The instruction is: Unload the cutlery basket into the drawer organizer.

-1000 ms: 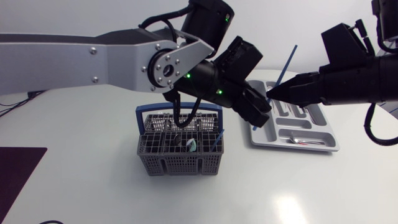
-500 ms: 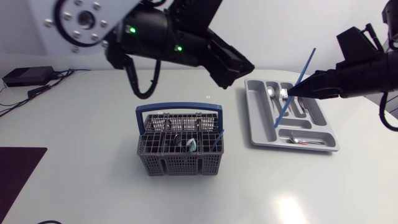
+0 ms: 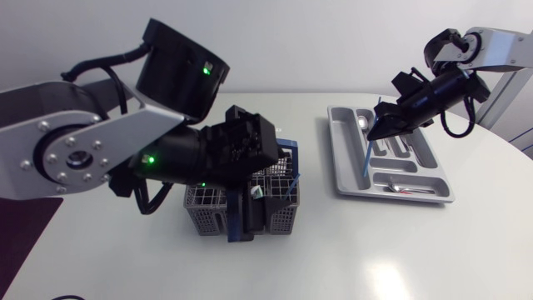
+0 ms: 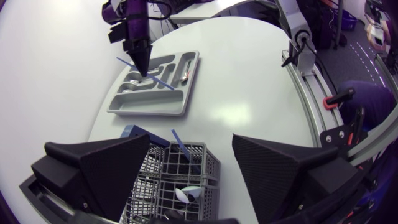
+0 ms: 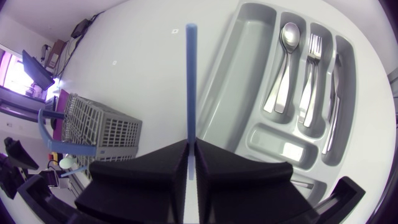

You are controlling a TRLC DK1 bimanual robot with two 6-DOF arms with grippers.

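Head view: our right pincer clamps a blue stick tip-down over the drawer organizer for release, while our left pincer stands spread above the basket.

The left tool hangs with its two black fingers spread wide above the grey cutlery basket. A blue stick stands tilted in the basket, with a pale utensil lying near it. Further ahead on the white table sits the grey drawer organizer, with silver cutlery in its slots. Over it the right tool pinches a long blue rod that slants across the tray.
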